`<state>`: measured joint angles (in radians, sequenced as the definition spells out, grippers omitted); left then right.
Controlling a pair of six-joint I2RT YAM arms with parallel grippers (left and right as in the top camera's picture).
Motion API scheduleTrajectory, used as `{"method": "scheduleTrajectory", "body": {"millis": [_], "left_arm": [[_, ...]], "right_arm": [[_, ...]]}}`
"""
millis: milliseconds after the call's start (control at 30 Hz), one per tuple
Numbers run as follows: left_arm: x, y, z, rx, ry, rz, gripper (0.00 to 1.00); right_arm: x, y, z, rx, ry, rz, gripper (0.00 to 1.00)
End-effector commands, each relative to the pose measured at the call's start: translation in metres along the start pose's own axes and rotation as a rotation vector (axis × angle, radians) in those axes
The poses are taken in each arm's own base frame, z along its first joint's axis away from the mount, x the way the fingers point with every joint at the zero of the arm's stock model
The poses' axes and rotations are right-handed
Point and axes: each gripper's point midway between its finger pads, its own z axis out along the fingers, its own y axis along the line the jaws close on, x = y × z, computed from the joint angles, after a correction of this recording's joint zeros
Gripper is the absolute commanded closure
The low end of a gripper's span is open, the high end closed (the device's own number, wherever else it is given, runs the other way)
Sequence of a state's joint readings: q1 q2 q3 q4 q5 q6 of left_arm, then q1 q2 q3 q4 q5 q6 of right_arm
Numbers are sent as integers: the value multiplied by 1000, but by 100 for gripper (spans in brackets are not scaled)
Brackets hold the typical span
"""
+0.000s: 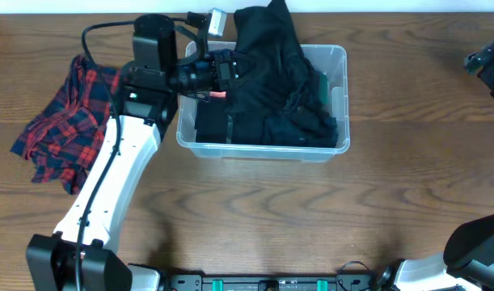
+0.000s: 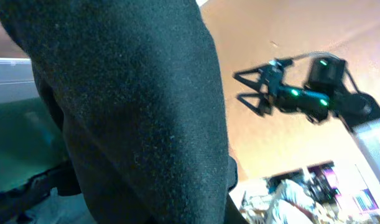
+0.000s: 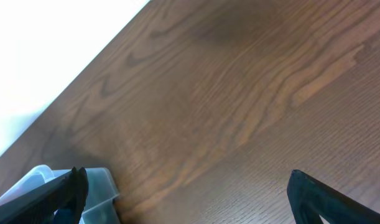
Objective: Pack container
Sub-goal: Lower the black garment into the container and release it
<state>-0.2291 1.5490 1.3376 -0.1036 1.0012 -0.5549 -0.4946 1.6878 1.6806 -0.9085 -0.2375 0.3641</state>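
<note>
Cloth fills my left wrist view: the black garment (image 2: 134, 112) hangs right in front of the lens. From overhead I see the left arm stretched from the near left edge of the tabletop (image 1: 311, 218) up to the container's left end, where the wrist bends sideways to the right. The left tool (image 1: 228, 77) sits over the container (image 1: 255, 151), clenched on the black garment. That garment is held up above the tub, hanging from the left tool. The container stands at the middle of the far half of the tabletop. A red and blue plaid shirt (image 1: 65, 121) lies crumpled to the left, beside the arm.

The right arm is off at the far right edge, well apart from the tub. The right tool (image 2: 237, 86) is released, its fingers (image 3: 314, 199) spread wide above bare wood, and a corner of the container shows at the lower left of its view.
</note>
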Motion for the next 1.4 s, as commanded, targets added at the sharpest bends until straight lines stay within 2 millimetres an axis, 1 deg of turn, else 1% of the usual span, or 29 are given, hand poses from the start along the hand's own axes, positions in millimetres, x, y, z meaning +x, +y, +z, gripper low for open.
{"method": "scheduleTrajectory", "body": {"millis": [0, 100, 200, 300, 400, 533, 667, 800, 933, 1067, 1233, 1367], "left_arm": [[-21, -15, 3, -37, -88, 18, 94], [-24, -19, 14, -34, -112, 17, 94], [-31, -28, 20, 5, -139, 22, 94], [-37, -34, 21, 33, -163, 21, 94], [-36, -36, 21, 44, -156, 26, 95], [-27, -26, 28, 23, -119, -7, 94], [-14, -16, 46, 21, -71, -31, 94], [3, -3, 68, 14, -17, -55, 94], [16, 10, 80, 20, 36, -78, 94], [27, 21, 80, -4, 82, -74, 94], [31, 34, 72, -38, 103, -102, 94], [37, 48, 65, -82, 126, -142, 94]], "right_arm": [[-4, 1, -3, -4, -12, 13, 1], [-4, 1, -3, -4, -12, 13, 1], [-4, 1, -3, -4, -12, 13, 1], [-4, 1, -3, -4, -12, 13, 1], [-4, 1, -3, -4, -12, 13, 1], [-4, 1, -3, -4, -12, 13, 1], [-4, 1, -3, -4, -12, 13, 1], [-4, 1, -3, -4, -12, 13, 1], [-4, 1, -3, -4, -12, 13, 1], [-4, 1, -3, -4, -12, 13, 1], [-4, 1, -3, -4, -11, 13, 1], [-4, 1, -3, -4, -12, 13, 1]]}}
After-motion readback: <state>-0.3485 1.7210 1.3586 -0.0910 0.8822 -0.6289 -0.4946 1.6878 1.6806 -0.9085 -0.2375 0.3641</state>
